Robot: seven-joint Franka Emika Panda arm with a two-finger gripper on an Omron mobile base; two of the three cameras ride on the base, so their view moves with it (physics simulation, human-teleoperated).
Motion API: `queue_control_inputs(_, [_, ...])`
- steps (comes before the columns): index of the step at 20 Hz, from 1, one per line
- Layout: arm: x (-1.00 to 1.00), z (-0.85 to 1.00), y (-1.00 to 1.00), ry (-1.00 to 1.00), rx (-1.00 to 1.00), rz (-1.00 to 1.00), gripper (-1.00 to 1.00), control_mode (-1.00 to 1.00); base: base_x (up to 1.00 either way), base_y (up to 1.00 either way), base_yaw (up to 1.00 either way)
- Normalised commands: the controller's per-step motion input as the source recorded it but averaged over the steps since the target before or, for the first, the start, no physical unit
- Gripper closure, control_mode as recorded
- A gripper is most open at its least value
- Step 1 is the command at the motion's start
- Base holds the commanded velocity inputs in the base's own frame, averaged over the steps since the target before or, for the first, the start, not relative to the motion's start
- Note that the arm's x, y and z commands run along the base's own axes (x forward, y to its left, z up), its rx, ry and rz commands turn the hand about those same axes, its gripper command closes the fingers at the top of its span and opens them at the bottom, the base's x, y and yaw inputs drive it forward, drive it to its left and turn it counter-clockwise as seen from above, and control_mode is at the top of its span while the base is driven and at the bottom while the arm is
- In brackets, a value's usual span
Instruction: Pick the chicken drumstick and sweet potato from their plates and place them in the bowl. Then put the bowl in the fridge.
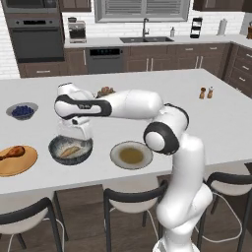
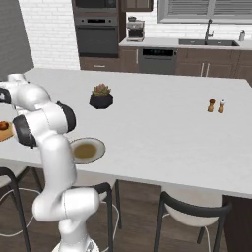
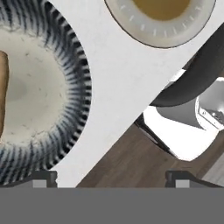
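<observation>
My gripper [image 1: 75, 139] hangs just above the bowl [image 1: 71, 149] at the left of the left base view, and my 2 fingers stand spread wide with nothing between them. In the hand view my fingertips [image 3: 43, 178] sit far apart at the bottom edge, one at lower left and one at lower right, over the counter edge and the wooden floor.

The sweet potato [image 1: 68, 151] lies inside the bowl, a tan lump on the pale inner surface. In the hand view a strip of it shows at the far left edge, away from the bowl's striped dark rim.

The chicken drumstick [image 1: 13, 152] rests on the orange plate [image 1: 22, 165] at the lower left of the left base view, beside the bowl and apart from it. The grey plate [image 1: 118, 156] with its brownish centre sits right of the bowl, near the counter's front edge; in the hand view it shows at the top.

A small bowl of blue berries [image 1: 21, 110] stands at the left, above the orange plate. 2 small shakers [image 1: 206, 92] stand at the right of the counter, and a potted plant [image 2: 101, 96] sits near the middle in the right base view.
</observation>
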Motion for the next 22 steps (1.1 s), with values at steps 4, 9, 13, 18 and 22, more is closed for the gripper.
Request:
queue_control_inputs(4, [-0.99, 0.28, -0.89, -0.05, 0.0, 0.2, -1.0, -1.0, 0.0, 0.0, 0.0])
queue_control_inputs(9, [-0.61, 0.04, -0.41, -0.01, 0.0, 0.1, -1.0, -1.0, 0.0, 0.0, 0.0])
queue_control_inputs(13, [0.0, 0.0, 0.0, 0.0, 0.0, 0.0, -1.0, -1.0, 0.0, 0.0, 0.0])
queue_control_inputs(18, [-0.06, 0.0, 0.14, 0.0, 0.0, 0.0, -1.0, 1.0, -0.01, 0.49, 0.0])
queue_control_inputs(22, [0.0, 0.0, 0.0, 0.0, 0.0, 0.0, -1.0, 1.0, 0.0, 1.0, 0.0])
